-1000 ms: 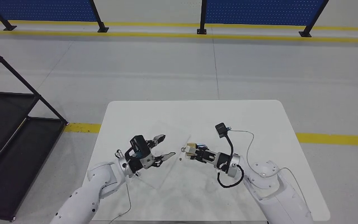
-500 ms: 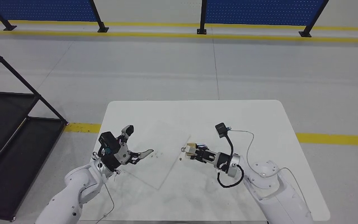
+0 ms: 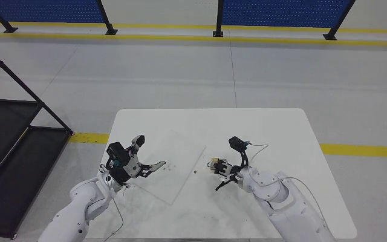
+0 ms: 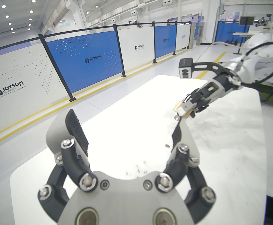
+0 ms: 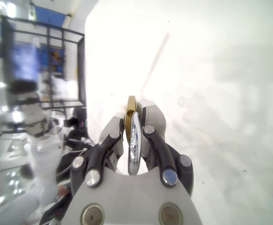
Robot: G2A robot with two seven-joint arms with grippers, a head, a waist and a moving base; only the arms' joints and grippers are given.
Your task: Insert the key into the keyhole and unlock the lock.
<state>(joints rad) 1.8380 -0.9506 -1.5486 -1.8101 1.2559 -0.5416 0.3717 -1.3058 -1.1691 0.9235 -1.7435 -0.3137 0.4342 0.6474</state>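
Top view: left tool (image 3: 151, 152) drawn back from the padlock (image 3: 214, 162), right arm shifted.
We find the left tool released and empty; the right tool (image 3: 217, 168) grasps the brass padlock over the table (image 3: 272, 121). We cannot make out the key, so unlocking seems unconfirmed.

- The white table (image 3: 284, 124), rounded at its corners, stands on a pale grey, glossy floor (image 3: 181, 72).
- Beyond the table's far edge, two yellow lines (image 3: 169, 37) run side by side across the floor.
- Along those lines stands a fence of black posts (image 3: 219, 18) holding perforated blue panels (image 3: 278, 11). From table height, white panels (image 4: 136, 46) alternate with the blue.
- Another yellow stripe (image 3: 354, 149) shows on the floor at both the left and right sides of the table.
- Off the table's left side stands a black metal rack (image 3: 24, 142) with dark shelves.
- High above the table, round ceiling lights (image 4: 7, 16) shine in rows.
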